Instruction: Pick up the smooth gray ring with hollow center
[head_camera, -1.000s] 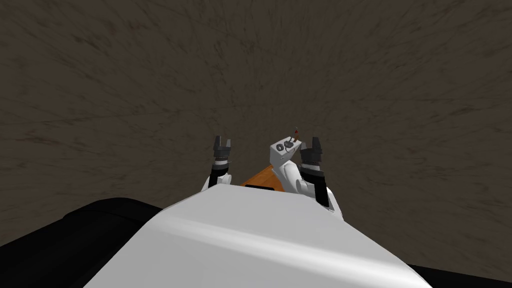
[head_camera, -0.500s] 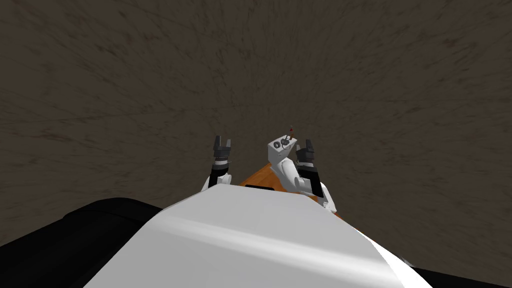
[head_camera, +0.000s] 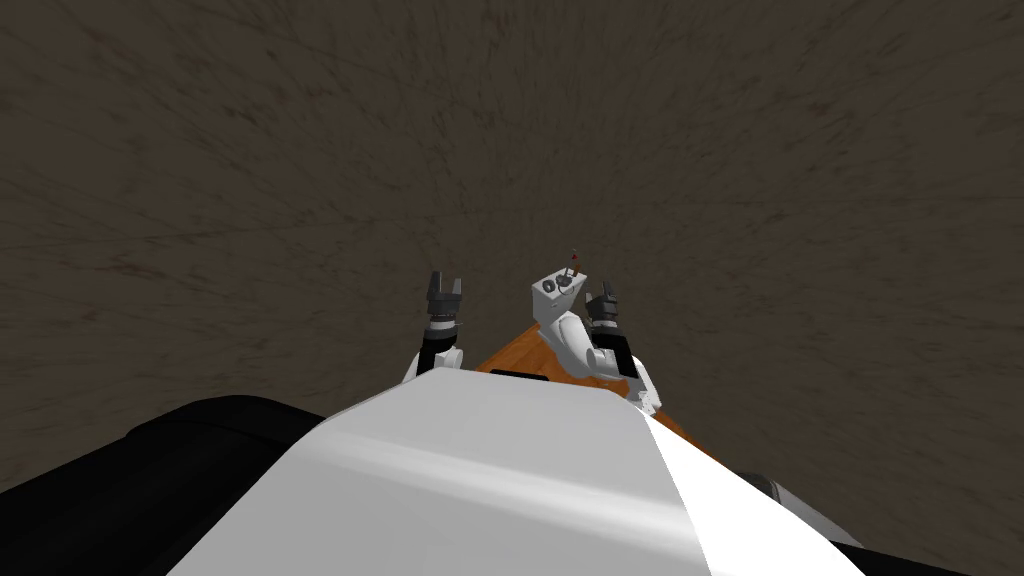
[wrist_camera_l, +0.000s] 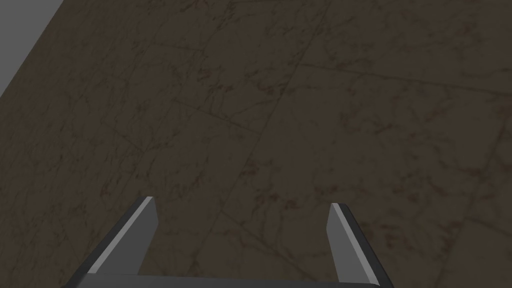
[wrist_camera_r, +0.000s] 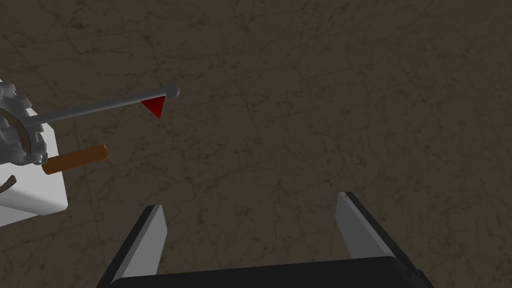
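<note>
A white block (head_camera: 552, 300) stands on an orange-brown surface (head_camera: 520, 355) just ahead of my chest. Two small dark grey rings (head_camera: 556, 285) lie on its top; I cannot tell which one is smooth. The right wrist view has the block (wrist_camera_r: 30, 195) off to one side of my fingers, with a toothed grey wheel (wrist_camera_r: 17, 132) at its edge. A thin grey rod with a red flag (wrist_camera_r: 155, 105) and a brown stick (wrist_camera_r: 75, 159) jut from the block. My right gripper (head_camera: 600, 296) (wrist_camera_r: 250, 201) is open beside the block, over the floor. My left gripper (head_camera: 445, 284) (wrist_camera_l: 243, 202) is open, holding nothing.
Dark brown marbled floor (head_camera: 300, 150) spreads all around. A black area (head_camera: 120, 470) lies at the lower left beside my chest. A grey strip (wrist_camera_l: 20, 30) borders the floor in the left wrist view.
My right gripper has drawn in toward the white block and sits lower in the picture. The block and rod have slid slightly left as my torso turned. The left arm is unchanged.
</note>
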